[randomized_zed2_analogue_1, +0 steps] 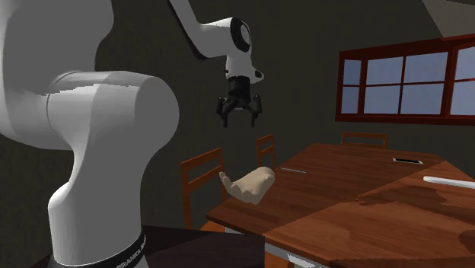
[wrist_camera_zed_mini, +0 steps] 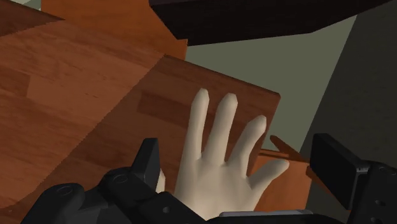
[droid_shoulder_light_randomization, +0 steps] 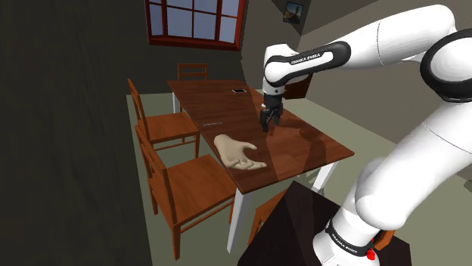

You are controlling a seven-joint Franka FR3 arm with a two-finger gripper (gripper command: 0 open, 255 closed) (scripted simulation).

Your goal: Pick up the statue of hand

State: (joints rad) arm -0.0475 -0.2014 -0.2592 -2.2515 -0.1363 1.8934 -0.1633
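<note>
Gripper [droid_shoulder_light_randomization: 270, 121] hangs wide open above the pale hand statue [droid_shoulder_light_randomization: 238, 151], which lies flat by the table's [droid_shoulder_light_randomization: 219, 102] near edge, so I'd drop straight down and pinch across the palm.

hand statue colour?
The hand statue is plain pale beige, no pattern. It shows best in the wrist view.

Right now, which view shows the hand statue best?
The shoulder view: the whole beige hand statue lies on the brown table. The wrist view shows mainly its fingers; the second exterior view shows it end-on.
</note>
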